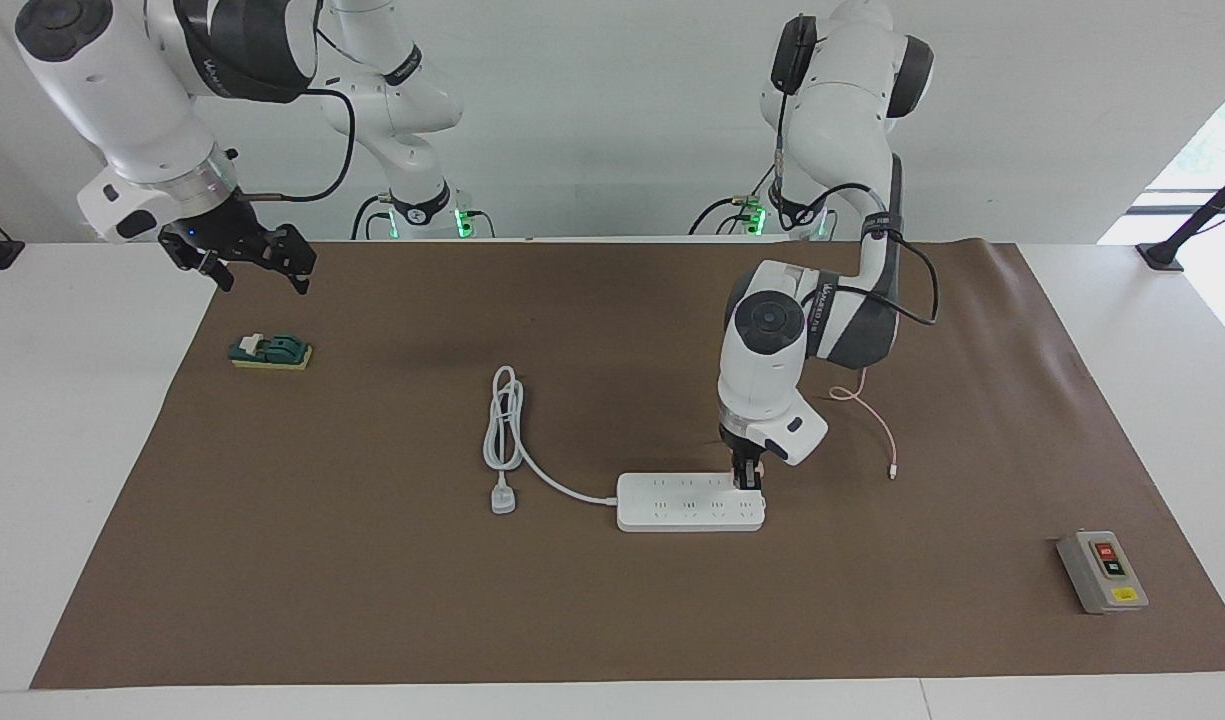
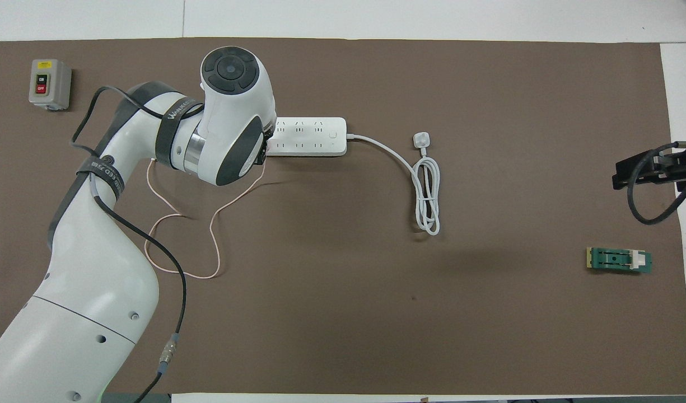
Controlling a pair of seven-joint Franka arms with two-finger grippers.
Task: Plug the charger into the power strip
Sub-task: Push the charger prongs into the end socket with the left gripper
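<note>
The white power strip (image 1: pixel 687 503) (image 2: pixel 312 136) lies flat on the brown mat, its thick white cord (image 1: pixel 502 420) coiled toward the right arm's end. My left gripper (image 1: pixel 747 478) points straight down at the strip's end toward the left arm's side, shut on the pale-pink charger (image 1: pixel 753 463), which is pressed at the socket row nearer the robots. The prongs are hidden. The charger's thin pink cable (image 1: pixel 877 420) (image 2: pixel 208 224) trails over the mat to its white tip (image 1: pixel 892 472). My right gripper (image 1: pixel 262 268) (image 2: pixel 634 168) hangs open in the air over the mat's edge.
A small green and yellow block (image 1: pixel 270 352) (image 2: pixel 619 260) lies below the right gripper. A grey switch box (image 1: pixel 1102 572) (image 2: pixel 50 84) with a red and black switch and a yellow label stands at the mat's corner farthest from the robots, at the left arm's end. The cord's white plug (image 1: pixel 503 498) rests beside the strip.
</note>
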